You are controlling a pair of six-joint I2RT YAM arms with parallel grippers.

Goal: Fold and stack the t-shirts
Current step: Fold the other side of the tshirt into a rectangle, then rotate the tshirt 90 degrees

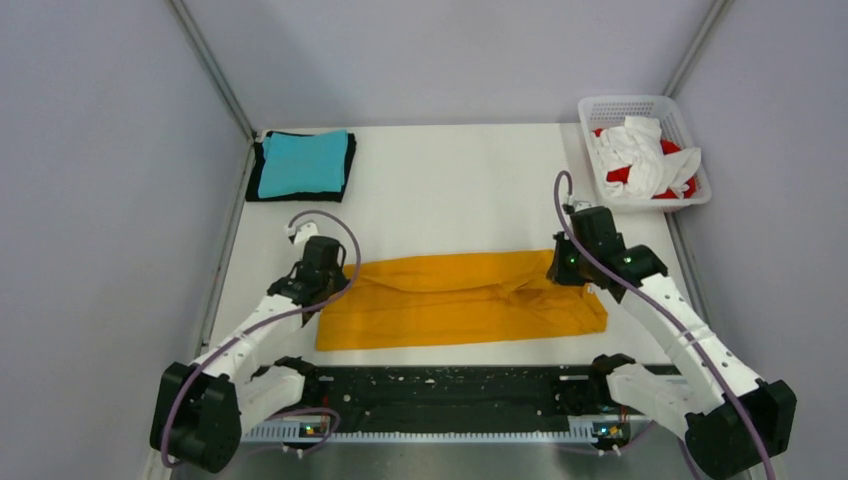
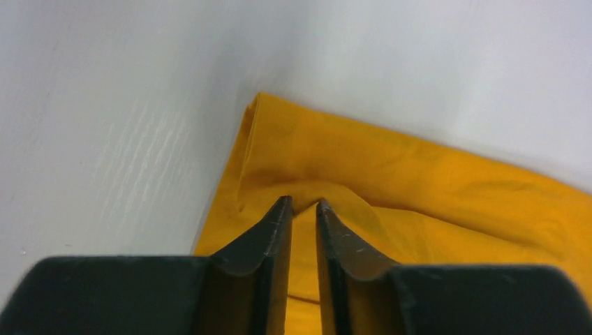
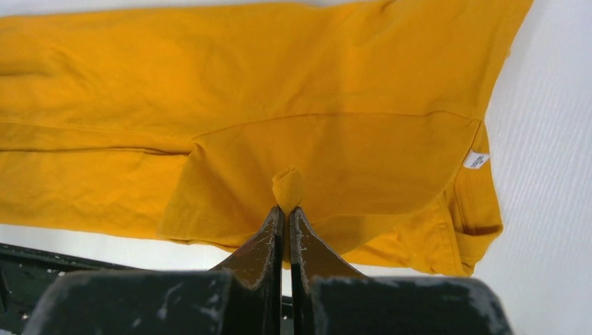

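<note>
On bench [image 1: 450,200]: orange shirt [image 1: 460,300], folded to a strip. Right hand [image 3: 287,209], 3 o'clock, pinches a nub; left hand [image 2: 301,206], 9 o'clock, slightly parted. Lengthwise fold looks done; next likely a crosswise fold

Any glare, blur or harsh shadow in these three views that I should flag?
Top external: even light, sharp, no glare on the orange-yellow t-shirt. Left wrist: the left gripper soft up close, sheen streaks on the white table. Right wrist: t-shirt crisp, right gripper slightly soft, label text too small to read.
</note>
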